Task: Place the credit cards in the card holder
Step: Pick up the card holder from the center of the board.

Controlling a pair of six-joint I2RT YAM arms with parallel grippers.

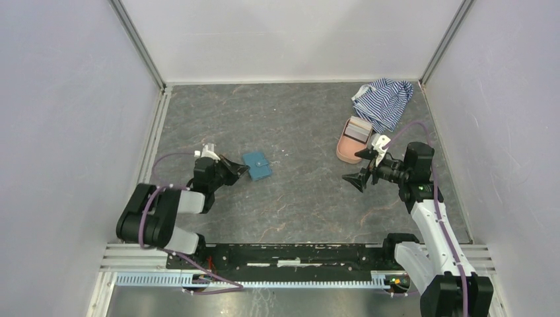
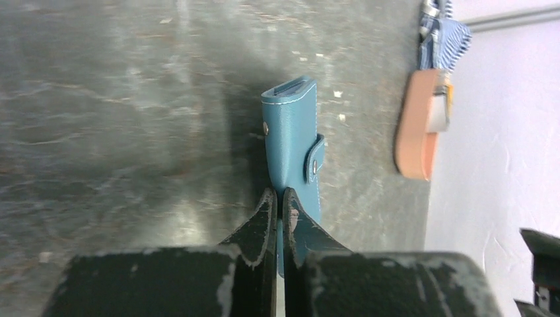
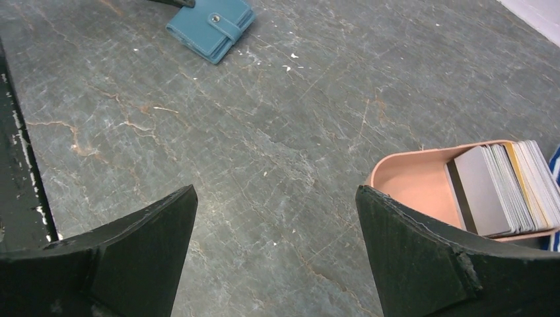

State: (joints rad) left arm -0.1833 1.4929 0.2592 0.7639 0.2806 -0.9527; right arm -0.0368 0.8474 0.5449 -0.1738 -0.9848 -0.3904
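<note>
The card holder (image 1: 257, 165) lies on the table (image 1: 297, 211) at about 9 o'clock from the table's middle. It is folded shut, and its snap tab looks fastened. Its 9 o'clock edge is pinched by the left gripper (image 1: 239, 170). In the left wrist view the fingers (image 2: 264, 218) are seen nearly together with the teal edge clamped between them.

The credit cards (image 3: 505, 188) are stacked on edge inside a pink case (image 1: 347, 146), well apart from the holder at about 2 o'clock from the table's middle. No card is seen in or beside the holder. A striped cloth (image 1: 383, 102) is bunched just beyond the case at 1 o'clock.

The right gripper (image 1: 356, 168) hovers just beside the case at its 5 o'clock. Its jaws are spread wide and nothing is held.

The task is judged to be at its very start. The holder is only secured, and it has yet to be unsnapped and opened. Every card is yet to be lifted out, carried across and slid in.
</note>
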